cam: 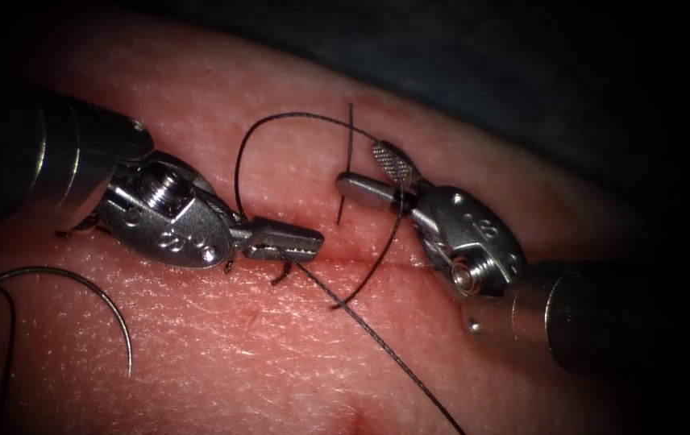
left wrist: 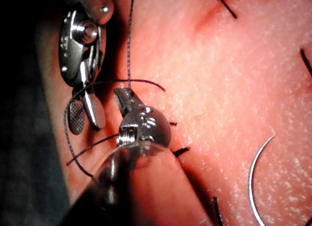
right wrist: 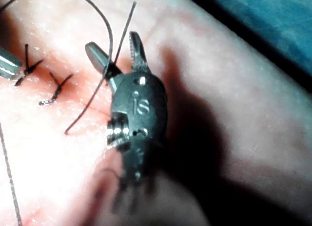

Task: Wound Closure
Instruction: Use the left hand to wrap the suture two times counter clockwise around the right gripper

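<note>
Left gripper (cam: 301,240): jaws closed on the thread (cam: 377,338) right at the cut (cam: 361,258), the strand running taut from the tips down and to the right across the tissue (cam: 280,354). Short knot tails sit just beside those tips.

Right gripper (cam: 373,171): jaws spread wide, holding nothing. A loose loop of thread arcs over from the left gripper's side and drops between the two open jaws near their hinge; a free end hangs down past the cut.

Needle (cam: 79,294): lying flat on the tissue well to the left of the cut, held by neither gripper, not in the tissue.

Risks, as I judge them:
- Loop is slack and draped near the right hinge; it could snag there or slip off.
- Taut strand in the left gripper could tear the cut edge or fray at the closed tips.
- Unheld needle could drag if its thread is tugged.

Pose: left shaft enters from the left, wrist bent so the tips lie nearly level along the cut. Right shaft enters from lower right, wrist angled up and left, tips just above the cut.
</note>
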You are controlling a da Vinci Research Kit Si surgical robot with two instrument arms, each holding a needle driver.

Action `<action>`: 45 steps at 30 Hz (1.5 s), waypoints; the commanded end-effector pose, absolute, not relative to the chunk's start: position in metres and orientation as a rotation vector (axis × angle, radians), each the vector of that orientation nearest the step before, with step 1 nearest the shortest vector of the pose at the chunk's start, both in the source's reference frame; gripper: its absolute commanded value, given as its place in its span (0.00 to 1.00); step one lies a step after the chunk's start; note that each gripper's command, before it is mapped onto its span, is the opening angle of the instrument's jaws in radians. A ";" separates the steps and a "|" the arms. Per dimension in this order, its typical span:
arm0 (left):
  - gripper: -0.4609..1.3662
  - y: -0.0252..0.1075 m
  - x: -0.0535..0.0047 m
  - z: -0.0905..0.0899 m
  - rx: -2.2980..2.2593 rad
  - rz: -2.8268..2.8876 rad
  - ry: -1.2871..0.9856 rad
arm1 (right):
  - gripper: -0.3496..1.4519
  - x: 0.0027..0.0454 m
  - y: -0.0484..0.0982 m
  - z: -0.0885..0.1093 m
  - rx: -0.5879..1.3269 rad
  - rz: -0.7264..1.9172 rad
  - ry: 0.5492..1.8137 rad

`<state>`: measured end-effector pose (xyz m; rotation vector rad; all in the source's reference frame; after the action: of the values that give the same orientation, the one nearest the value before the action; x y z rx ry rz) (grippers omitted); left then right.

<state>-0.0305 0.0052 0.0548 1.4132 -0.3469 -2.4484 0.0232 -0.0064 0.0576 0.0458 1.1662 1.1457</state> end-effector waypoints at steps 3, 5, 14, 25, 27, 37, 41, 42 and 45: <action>0.06 0.005 -0.0303 0.055 1.415 -2.447 -0.343 | 0.54 0.0232 -0.006 0.058 0.052 1.134 1.170; 0.06 0.005 -0.0302 0.055 1.417 -2.446 -0.342 | 0.56 0.0232 -0.006 0.057 0.055 1.133 1.171; 0.06 0.006 -0.0296 0.054 1.434 -2.429 -0.339 | 0.55 0.0237 -0.006 0.057 0.076 1.110 1.183; 0.06 0.005 -0.0289 0.052 1.557 -2.389 -0.238 | 0.51 0.0264 -0.006 0.057 0.230 0.964 1.147; 0.06 0.005 -0.0287 0.052 1.562 -2.383 -0.234 | 0.50 0.0272 -0.006 0.057 0.254 0.943 1.160; 0.06 0.005 -0.0257 0.050 1.604 -2.369 -0.192 | 0.48 0.0306 -0.006 0.058 0.329 0.826 1.216; 0.06 0.005 -0.0247 0.050 1.604 -2.369 -0.188 | 0.48 0.0310 -0.006 0.058 0.355 0.788 1.234; 0.06 0.005 -0.0245 0.049 1.603 -2.371 -0.187 | 0.48 0.0310 -0.006 0.058 0.363 0.781 1.238; 0.06 0.005 -0.0239 0.049 1.608 -2.379 -0.183 | 0.48 0.0309 -0.005 0.058 0.386 0.749 1.253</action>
<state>-0.0236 0.0056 0.0486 1.6105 -0.1852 -2.3776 0.0309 -0.0054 0.0578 0.3910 1.2544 0.7442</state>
